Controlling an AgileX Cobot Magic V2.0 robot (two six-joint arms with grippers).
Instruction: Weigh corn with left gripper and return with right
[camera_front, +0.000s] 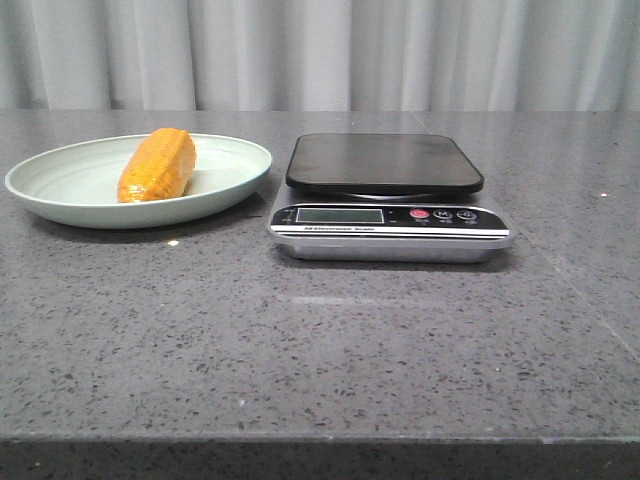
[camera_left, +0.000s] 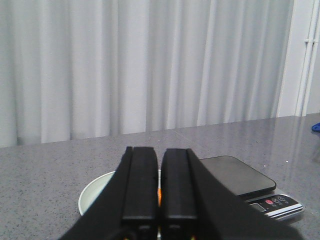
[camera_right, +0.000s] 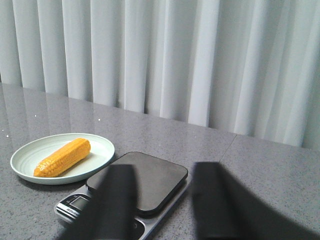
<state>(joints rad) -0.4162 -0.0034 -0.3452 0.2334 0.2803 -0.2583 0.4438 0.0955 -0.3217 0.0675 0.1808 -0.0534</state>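
The orange-yellow corn (camera_front: 157, 165) lies in a pale green plate (camera_front: 60, 178) at the table's left. It also shows in the right wrist view (camera_right: 62, 157). A kitchen scale with a black platform (camera_front: 384, 160) stands to the right of the plate, its platform bare. My left gripper (camera_left: 159, 170) is shut and empty, held above the table short of the plate (camera_left: 95, 190); only an orange sliver of corn shows between its fingers. My right gripper (camera_right: 165, 200) is open and empty, above the table near the scale (camera_right: 142, 180). Neither gripper shows in the front view.
The grey speckled table (camera_front: 320, 340) runs back to a white curtain (camera_front: 320, 50). A small pale speck (camera_front: 173, 242) lies in front of the plate. A blue object (camera_left: 315, 127) shows at the table's far edge in the left wrist view.
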